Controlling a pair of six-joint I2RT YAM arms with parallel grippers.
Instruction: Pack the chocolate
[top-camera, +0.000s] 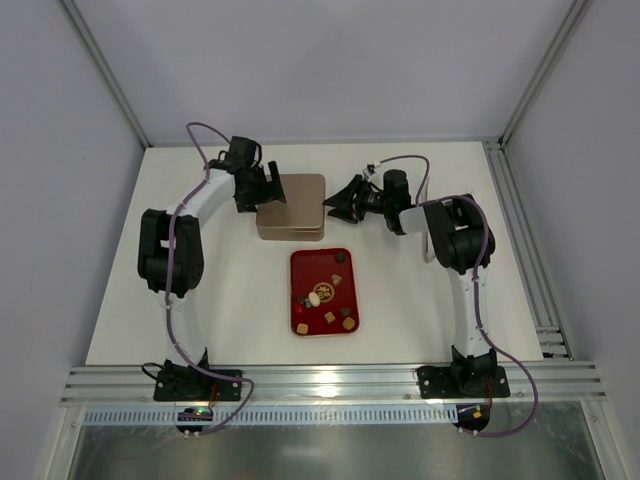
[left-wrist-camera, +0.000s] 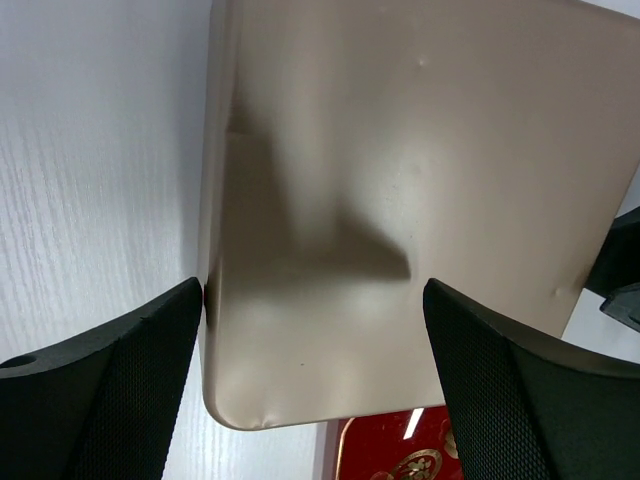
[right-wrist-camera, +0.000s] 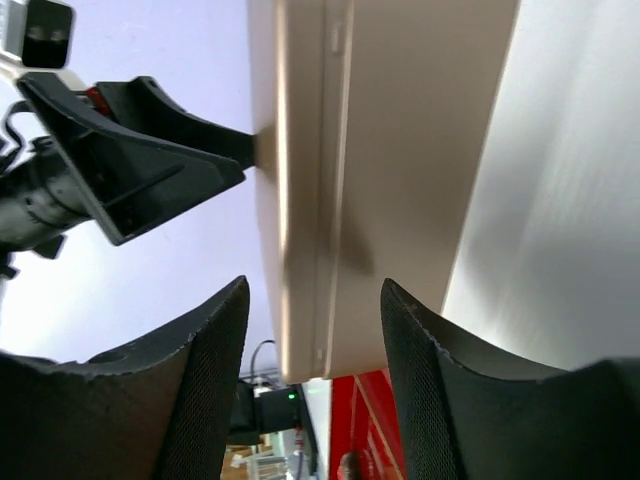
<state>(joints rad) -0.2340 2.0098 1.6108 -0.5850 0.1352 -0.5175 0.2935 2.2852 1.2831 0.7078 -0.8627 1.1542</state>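
Several pieces of chocolate (top-camera: 329, 317), dark, tan and cream, lie scattered on the red tray (top-camera: 298, 268) in the middle of the table. Behind the tray sits a flat gold box (top-camera: 291, 205) with its lid on. My left gripper (top-camera: 268, 187) is at the box's left edge, its jaws spread wide over the left side of the lid (left-wrist-camera: 400, 180). My right gripper (top-camera: 340, 203) is at the box's right edge. Its part-open jaws (right-wrist-camera: 315, 330) point at the side of the box (right-wrist-camera: 330, 150), with their tips just beside it.
The red tray (left-wrist-camera: 400, 450) shows just past the box's corner in the left wrist view, and its edge (right-wrist-camera: 365, 420) in the right wrist view. The aluminium rail (top-camera: 320, 380) runs along the near edge of the table. Grey walls close in the back and sides.
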